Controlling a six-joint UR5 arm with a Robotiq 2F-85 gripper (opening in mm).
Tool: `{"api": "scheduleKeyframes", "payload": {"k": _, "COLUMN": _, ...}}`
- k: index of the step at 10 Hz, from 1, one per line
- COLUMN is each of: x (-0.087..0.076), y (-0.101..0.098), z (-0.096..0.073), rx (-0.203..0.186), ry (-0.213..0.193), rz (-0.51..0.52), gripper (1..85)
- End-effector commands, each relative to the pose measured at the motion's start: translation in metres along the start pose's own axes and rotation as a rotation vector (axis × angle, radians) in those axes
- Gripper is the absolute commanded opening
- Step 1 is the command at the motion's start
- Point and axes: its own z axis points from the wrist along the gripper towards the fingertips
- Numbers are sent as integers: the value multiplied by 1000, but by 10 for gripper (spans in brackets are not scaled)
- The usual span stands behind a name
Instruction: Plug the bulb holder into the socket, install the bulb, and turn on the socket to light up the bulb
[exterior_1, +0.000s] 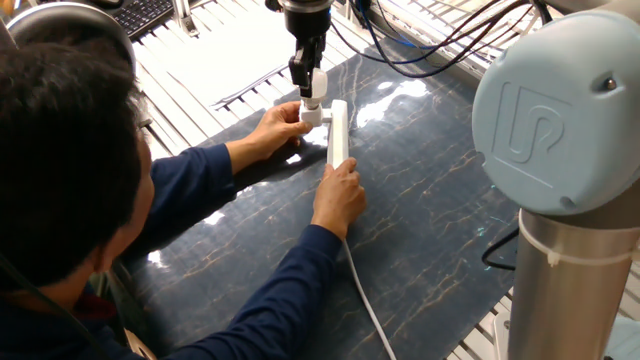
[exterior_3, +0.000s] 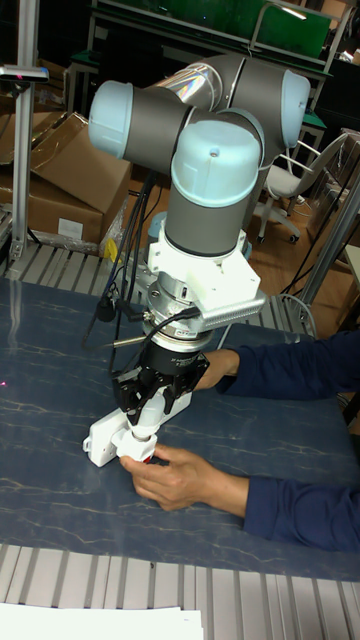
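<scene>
Tool (exterior_1: 311, 84) points straight down, clenched on the bulb (exterior_1: 315, 82), directly above the bulb holder (exterior_1: 311, 114). Holder sits against the far end of the socket (exterior_1: 338, 133), which lies on the dark marbled desk (exterior_1: 430, 190). One hand (exterior_1: 275, 128) steadies the holder; another hand (exterior_1: 339, 196) presses the socket's near end.

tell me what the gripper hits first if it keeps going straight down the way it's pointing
The gripper points straight down, apparently holding the bulb. Directly below sits the bulb holder at the end of the socket, so the bulb would likely meet the holder first. The person's hand is beside it, though depth is unclear.
</scene>
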Motion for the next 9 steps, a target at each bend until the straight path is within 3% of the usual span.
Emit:
{"api": "scheduleKeyframes", "payload": {"k": 1, "x": -2, "y": 3, "z": -2, "rx": -15, "ry": -7, "rz": 97, "gripper": 10}}
{"api": "scheduleKeyframes", "payload": {"k": 6, "x": -2, "y": 5, "z": -1, "rx": -25, "ry": -6, "rz": 152, "gripper": 10}}
{"api": "scheduleKeyframes", "payload": {"k": 9, "x": -3, "y": 5, "z": -1, "rx": -30, "ry": -15, "rz": 132, "gripper": 153}}
